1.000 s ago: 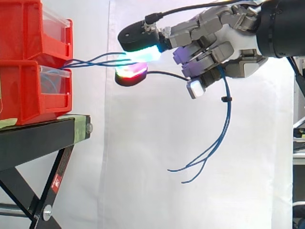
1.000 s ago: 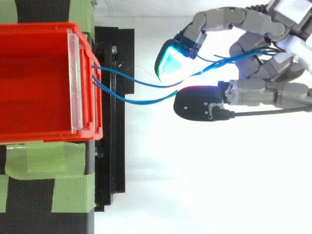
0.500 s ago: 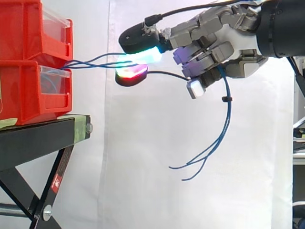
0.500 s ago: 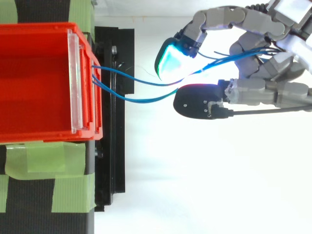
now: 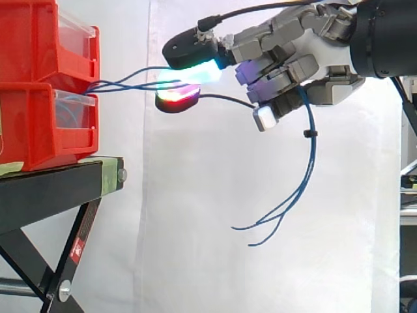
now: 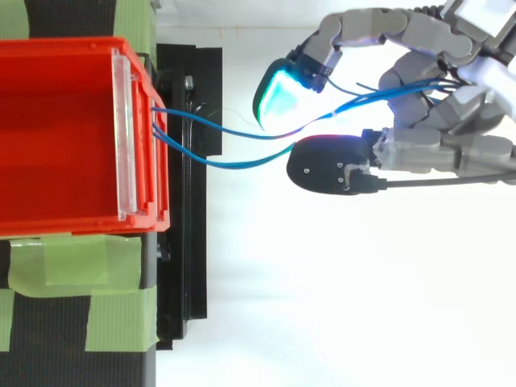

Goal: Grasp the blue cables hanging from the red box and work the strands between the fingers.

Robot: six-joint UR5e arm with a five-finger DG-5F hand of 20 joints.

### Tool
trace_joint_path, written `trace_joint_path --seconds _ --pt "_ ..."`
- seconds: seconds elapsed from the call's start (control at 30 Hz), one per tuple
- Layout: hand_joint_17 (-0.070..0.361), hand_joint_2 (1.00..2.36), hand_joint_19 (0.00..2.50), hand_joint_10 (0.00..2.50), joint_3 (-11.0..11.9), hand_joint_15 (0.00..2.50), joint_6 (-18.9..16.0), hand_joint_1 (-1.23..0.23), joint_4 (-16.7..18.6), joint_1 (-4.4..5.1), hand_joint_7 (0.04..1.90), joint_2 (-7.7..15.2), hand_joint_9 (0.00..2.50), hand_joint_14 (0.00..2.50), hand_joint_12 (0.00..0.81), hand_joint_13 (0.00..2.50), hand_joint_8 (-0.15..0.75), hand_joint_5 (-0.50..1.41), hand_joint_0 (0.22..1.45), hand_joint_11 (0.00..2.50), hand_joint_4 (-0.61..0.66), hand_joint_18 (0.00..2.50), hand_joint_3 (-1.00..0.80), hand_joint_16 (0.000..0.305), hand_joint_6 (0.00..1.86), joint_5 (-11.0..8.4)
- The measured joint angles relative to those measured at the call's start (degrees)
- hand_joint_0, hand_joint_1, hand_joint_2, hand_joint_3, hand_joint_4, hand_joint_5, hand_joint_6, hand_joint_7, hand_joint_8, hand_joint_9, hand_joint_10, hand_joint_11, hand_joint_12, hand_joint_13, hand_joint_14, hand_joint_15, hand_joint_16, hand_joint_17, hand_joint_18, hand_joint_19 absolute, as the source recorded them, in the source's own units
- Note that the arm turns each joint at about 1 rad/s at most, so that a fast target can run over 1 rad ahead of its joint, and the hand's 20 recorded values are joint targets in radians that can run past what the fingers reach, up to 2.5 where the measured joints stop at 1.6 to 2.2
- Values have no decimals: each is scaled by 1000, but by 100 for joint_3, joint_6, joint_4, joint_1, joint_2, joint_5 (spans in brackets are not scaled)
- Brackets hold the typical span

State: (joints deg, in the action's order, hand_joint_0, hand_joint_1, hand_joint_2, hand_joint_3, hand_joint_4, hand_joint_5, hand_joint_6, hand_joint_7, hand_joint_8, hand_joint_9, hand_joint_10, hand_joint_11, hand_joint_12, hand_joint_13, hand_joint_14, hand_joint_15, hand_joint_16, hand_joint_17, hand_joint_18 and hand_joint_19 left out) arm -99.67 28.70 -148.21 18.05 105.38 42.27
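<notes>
Blue cables [image 5: 124, 88]: ran level from red box [image 5: 32, 124], frame left, rightward into hand [image 5: 319, 62]; fingers curled round strands, ends drooping.

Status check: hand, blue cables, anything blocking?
Hand shut on blue cables, strands pinched between glowing pads. Cables run from red box through the hand, loose ends dangling below. No obstruction seen.

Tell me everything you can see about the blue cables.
The blue cables are several thin, flexible strands. They leave the front of the stacked red bins, run nearly level across the gap, pass between glowing pads of the hand, thread through its curled fingers, then hang below the palm in a loose curve, free ends apart.
</notes>
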Motion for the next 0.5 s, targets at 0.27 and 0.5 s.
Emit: trace_joint_path --seconds 0.27,0.5 --pt "186 1016 512 2500 0 1407 -382 -786 3 3 943 -1 1274 2500 646 1785 492 162 1006 2461 172 2421 -188 248 757 -2" --pt "186 1016 512 2500 0 1407 -566 -745 2 5 962 -1 1274 2500 646 1785 492 221 1114 2461 155 2421 -153 248 771 0"
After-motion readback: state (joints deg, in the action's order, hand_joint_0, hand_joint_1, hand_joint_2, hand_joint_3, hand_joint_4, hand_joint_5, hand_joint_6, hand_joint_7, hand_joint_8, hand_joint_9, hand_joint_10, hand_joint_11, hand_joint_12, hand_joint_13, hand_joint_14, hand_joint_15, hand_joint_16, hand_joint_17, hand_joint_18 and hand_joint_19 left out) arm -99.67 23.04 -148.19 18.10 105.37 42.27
